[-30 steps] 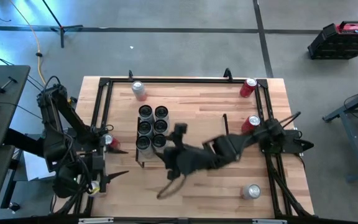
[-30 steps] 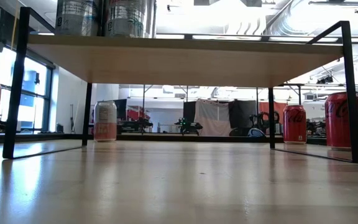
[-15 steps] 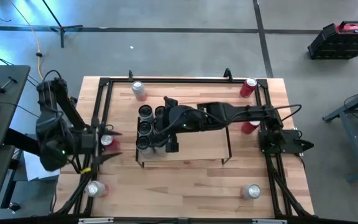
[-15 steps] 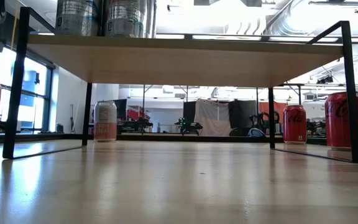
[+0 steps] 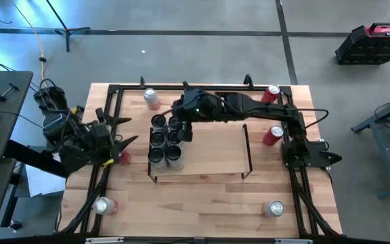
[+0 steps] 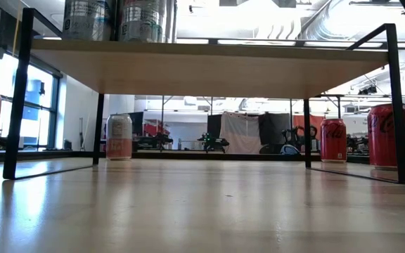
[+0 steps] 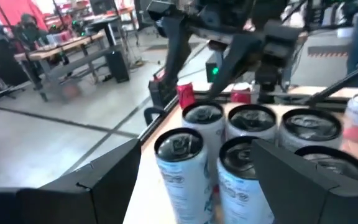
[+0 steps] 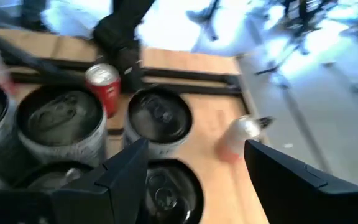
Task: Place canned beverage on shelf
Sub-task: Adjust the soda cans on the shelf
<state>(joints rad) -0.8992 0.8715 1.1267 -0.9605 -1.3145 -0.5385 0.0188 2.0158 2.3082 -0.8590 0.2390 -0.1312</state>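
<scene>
From above, the shelf (image 5: 212, 150) is sitting mid-table with six white cans (image 5: 166, 139) clustered on its left end. The right gripper (image 5: 183, 129) is hanging over that cluster at its far right corner, arm stretched across from the shelf's right side. Its fingers are standing apart with nothing between them. The left gripper (image 5: 128, 141) is hovering just off the shelf's left end, jaws spread and empty, a red can (image 5: 122, 156) right below it. More cans are dotted around the shelf: a pale one (image 5: 151, 97) beyond its far left corner, two red ones (image 5: 271, 95) (image 5: 273, 135) past its right end, and two silver ones (image 5: 102, 206) (image 5: 273, 209) on the near side.

At table height, the shelf's board (image 6: 209, 65) is spanning overhead, white cans (image 6: 146, 20) standing on top at its left — red cans (image 6: 388, 136) showing either side of the wire frames.

Left wrist view: the two fingers (image 7: 107, 186) are parted wide, framing the white cans (image 7: 182, 163) ahead — none is gripped.

Right wrist view: dark fingers (image 8: 294, 183) are splayed above the can tops (image 8: 159, 115), the red can (image 8: 104, 84) lying beyond the cluster.
</scene>
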